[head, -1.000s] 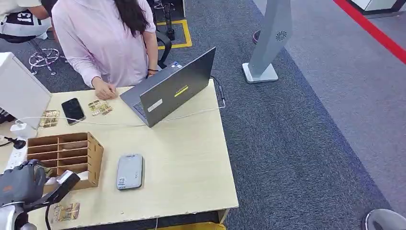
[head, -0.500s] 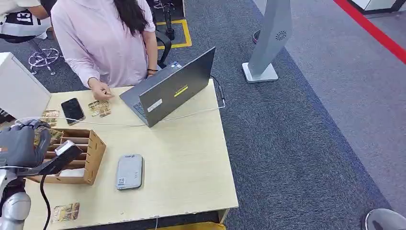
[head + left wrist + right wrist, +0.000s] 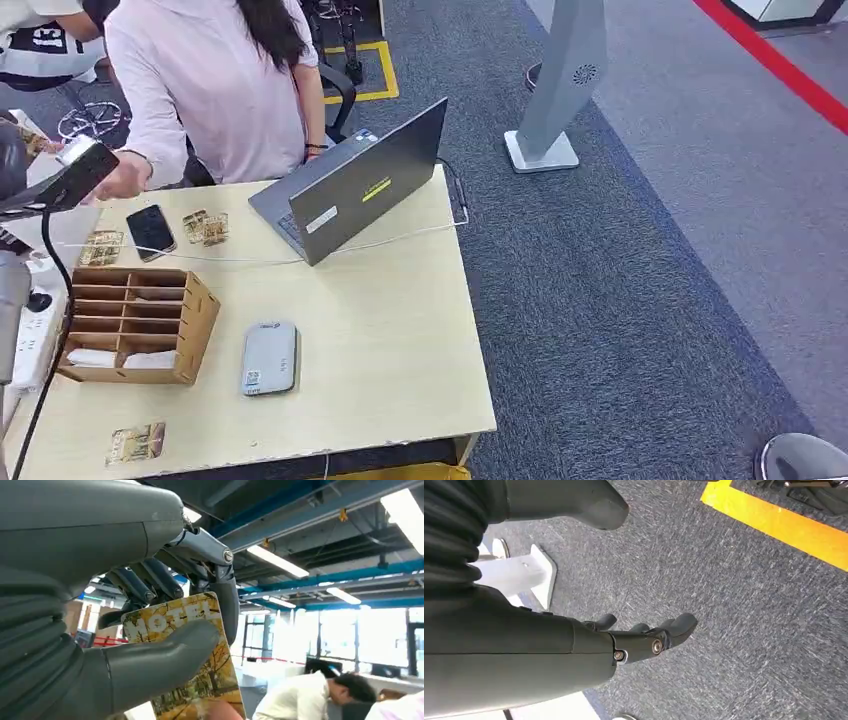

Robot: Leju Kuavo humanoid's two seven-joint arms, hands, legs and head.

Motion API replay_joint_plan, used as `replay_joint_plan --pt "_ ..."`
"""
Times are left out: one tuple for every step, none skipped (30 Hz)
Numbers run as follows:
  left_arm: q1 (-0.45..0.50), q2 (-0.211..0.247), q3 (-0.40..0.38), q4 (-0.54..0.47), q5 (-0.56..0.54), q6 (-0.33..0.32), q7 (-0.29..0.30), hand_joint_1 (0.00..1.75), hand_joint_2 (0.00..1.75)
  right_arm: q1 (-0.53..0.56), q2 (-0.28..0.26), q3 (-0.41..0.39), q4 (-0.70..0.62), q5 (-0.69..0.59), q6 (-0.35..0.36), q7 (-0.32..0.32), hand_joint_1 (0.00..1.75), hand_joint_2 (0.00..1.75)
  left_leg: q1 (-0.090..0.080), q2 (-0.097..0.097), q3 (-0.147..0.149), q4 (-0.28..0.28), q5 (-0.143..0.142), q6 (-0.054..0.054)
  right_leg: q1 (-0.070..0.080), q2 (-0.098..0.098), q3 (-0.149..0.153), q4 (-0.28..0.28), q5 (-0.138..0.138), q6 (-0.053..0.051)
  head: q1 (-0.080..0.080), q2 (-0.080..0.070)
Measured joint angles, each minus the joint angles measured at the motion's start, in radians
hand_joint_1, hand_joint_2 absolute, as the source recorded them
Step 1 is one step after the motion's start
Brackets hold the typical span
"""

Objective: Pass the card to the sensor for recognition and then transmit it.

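Your left hand (image 3: 150, 630) has come up fast: a second ago it hung low beside the rack (image 3: 135, 325), and now it is raised at the far left edge of the table (image 3: 400, 330), well above the top. It grips the card (image 3: 187, 655) between thumb and fingers; the left wrist view shows the yellow "MOTEL" face plainly, with the card pointing out from the palm. The person (image 3: 215, 90) across the table has also moved: their hand (image 3: 125, 178), which rested near the loose cards by the laptop (image 3: 350, 185), now reaches toward your raised hand. Something pinkish shows at the card's lower end in the wrist view, perhaps their fingertips, but you cannot be sure they touch it.

Judged from this, the lift away from the reader (image 3: 270, 358) means the sensing step is behind you and you are in the handover. Hold your grip until the person clearly has the card.

Your right hand (image 3: 644, 635) hangs over the carpet, holding nothing, its fingers loosely apart.

Counted: one card in your hand; a loose card near the front edge (image 3: 137, 443); one more left of the phone (image 3: 103, 247); a small cluster right of the phone (image 3: 209, 227), too small to count. One phone (image 3: 151, 231), one laptop, one reader, one rack.
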Motion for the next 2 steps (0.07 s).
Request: replay_joint_plan --pt "-0.011 -0.002 0.0 0.026 -0.002 0.003 0.0 1.75 1.75 0.0 0.0 0.001 0.0 0.002 0.0 0.0 0.0 1.75 0.0 0.0 0.0 0.0 0.0 0.0 0.0 0.0 0.0 0.0 0.0 0.0 0.0 0.0" --pt "-0.022 -0.005 -0.001 0.05 -0.002 0.005 0.0 1.75 1.75 0.0 0.0 0.001 0.0 0.002 0.0 0.0 0.0 1.75 0.0 0.0 0.0 0.0 0.0 0.0 0.0 0.0 0.0 0.0 0.0 0.0 0.0 0.0"
